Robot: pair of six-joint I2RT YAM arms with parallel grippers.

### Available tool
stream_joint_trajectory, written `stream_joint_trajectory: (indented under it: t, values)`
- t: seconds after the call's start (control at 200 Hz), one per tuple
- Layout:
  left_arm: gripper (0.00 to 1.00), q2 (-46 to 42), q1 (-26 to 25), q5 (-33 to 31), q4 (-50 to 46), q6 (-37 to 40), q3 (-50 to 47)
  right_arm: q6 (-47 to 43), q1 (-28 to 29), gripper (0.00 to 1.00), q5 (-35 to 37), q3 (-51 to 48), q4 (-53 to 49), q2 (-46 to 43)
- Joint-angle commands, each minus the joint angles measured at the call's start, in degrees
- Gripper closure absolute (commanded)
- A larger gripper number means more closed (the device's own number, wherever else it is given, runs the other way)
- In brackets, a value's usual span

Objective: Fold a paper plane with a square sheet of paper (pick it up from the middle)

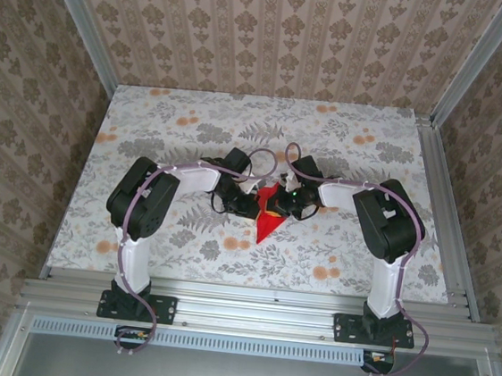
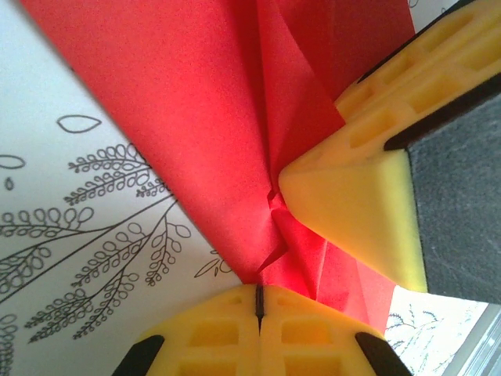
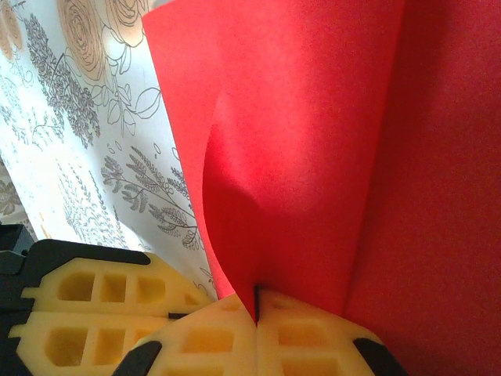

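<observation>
Mid-frame over the floral bench [image 1: 370, 165], the left gripper [image 1: 252, 201] and right gripper [image 1: 280, 202] meet, each with jaws pinched on the folded red paper [image 1: 265, 224] (its tip points down-frame).

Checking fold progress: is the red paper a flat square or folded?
Folded. The red paper forms a narrow pointed shape from above, and the left wrist view shows creases and overlapping layers.

White arms [image 1: 132, 261], black joints [image 1: 142, 199], purple cables [image 1: 288, 152], yellow fingers [image 2: 219, 333].
</observation>
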Motion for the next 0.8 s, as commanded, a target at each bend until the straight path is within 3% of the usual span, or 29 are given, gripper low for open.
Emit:
stream_joint_trajectory:
  t: [0.0,0.44,0.795]
  values:
    - [1.0,2.36,-0.11,-1.37,-0.3,1.34,0.27,-0.12,-0.1,0.92,0.46,1.14,-0.22,2.04]
    - [1.0,-3.13,-0.11,-0.17,0.34,-0.78,0.0,-0.77,0.02,0.86,0.85,0.35,-0.11,3.29]
    - [0.68,-10.14,-0.96,-0.36,4.4,-7.14,-5.11,-0.56,0.04,0.86,0.12,-0.71,1.09,3.29]
